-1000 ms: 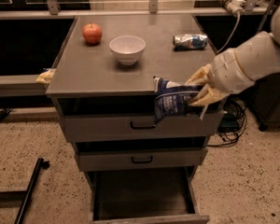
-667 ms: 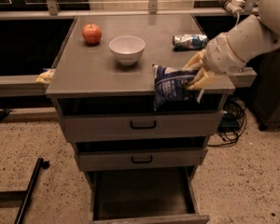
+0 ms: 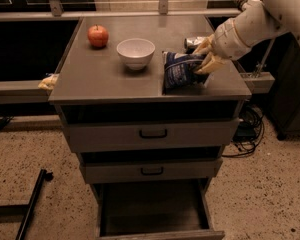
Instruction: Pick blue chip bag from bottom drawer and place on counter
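Observation:
The blue chip bag [image 3: 179,70], dark navy with pale markings, hangs upright over the right half of the counter [image 3: 100,74], its lower edge at or just above the surface. My gripper [image 3: 204,57] is shut on the bag's right side, its cream fingers [image 3: 204,46] above and below the bag's edge. The white arm reaches in from the upper right. The bottom drawer [image 3: 152,209] stands pulled open below, its dark inside showing nothing.
A white bowl [image 3: 135,52] stands just left of the bag and a red apple [image 3: 98,35] at the counter's back left. A small silver-and-blue can [image 3: 191,42] lies behind the gripper. Two shut drawers with black handles [image 3: 153,133] sit under the counter. Cables lie on the floor at right.
My gripper has carried the bag up from in front of the counter's front edge and back over the counter top. The arm has risen and moved back and slightly left.

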Motion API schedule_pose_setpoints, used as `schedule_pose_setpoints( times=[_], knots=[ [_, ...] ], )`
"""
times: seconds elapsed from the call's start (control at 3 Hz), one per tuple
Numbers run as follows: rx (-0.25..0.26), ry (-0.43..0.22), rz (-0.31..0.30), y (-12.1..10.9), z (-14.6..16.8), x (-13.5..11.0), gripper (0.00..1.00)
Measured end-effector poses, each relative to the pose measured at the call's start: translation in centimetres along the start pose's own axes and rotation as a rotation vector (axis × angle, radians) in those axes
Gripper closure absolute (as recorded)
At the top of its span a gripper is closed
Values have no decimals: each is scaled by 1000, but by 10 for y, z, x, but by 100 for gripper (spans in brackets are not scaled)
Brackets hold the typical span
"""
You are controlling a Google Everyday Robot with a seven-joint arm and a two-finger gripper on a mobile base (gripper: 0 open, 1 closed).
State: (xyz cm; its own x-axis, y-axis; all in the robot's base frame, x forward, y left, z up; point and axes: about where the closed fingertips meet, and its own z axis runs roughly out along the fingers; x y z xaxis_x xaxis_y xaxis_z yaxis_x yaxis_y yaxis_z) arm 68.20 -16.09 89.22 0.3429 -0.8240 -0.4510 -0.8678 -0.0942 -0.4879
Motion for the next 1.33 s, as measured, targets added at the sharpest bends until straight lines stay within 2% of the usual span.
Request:
schedule_pose_setpoints(
  times=[0.33, 1.33],
  knots=[
    [14, -2, -1, -5, -3, 0, 81],
    [14, -2, -1, -5, -3, 0, 11]
  ],
)
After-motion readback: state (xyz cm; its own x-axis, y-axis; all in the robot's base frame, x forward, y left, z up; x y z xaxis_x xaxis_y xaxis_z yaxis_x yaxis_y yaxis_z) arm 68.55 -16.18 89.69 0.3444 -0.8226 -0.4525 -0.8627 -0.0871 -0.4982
